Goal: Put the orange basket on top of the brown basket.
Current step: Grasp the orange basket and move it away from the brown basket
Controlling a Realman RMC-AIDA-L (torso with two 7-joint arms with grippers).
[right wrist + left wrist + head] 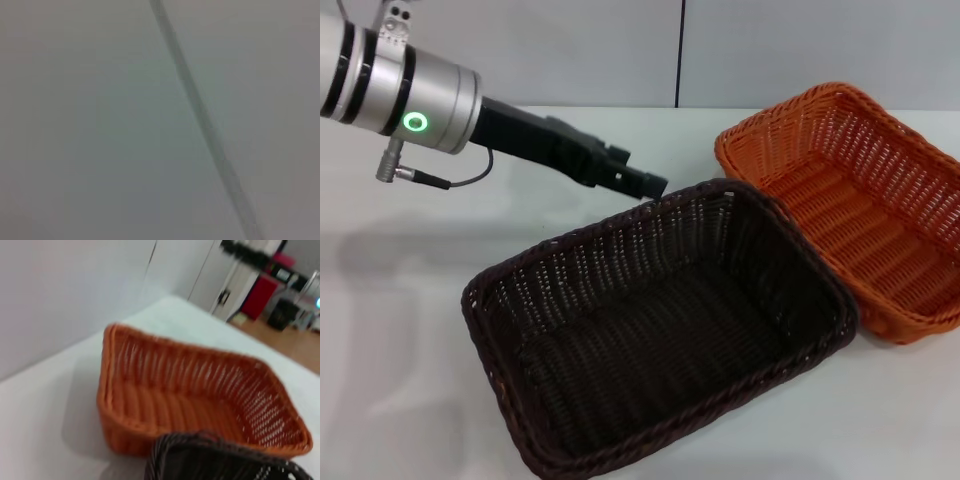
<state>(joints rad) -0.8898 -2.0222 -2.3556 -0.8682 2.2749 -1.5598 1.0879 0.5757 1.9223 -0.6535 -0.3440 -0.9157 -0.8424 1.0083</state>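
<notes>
The orange basket (855, 205) stands on the white table at the right, its near left corner against the brown basket (660, 335), which fills the front middle. My left gripper (645, 183) reaches in from the upper left and hovers just above the brown basket's far rim, pointing toward the orange basket. The left wrist view shows the orange basket (195, 400) in full and the brown basket's rim (210, 460) below it. My right gripper is out of view; its wrist view shows only a grey wall with a seam.
The white table (400, 300) spreads to the left and front of the baskets. A grey wall panel (770, 50) stands behind the table. The left wrist view shows a room with cabinets (240, 285) beyond the table's far edge.
</notes>
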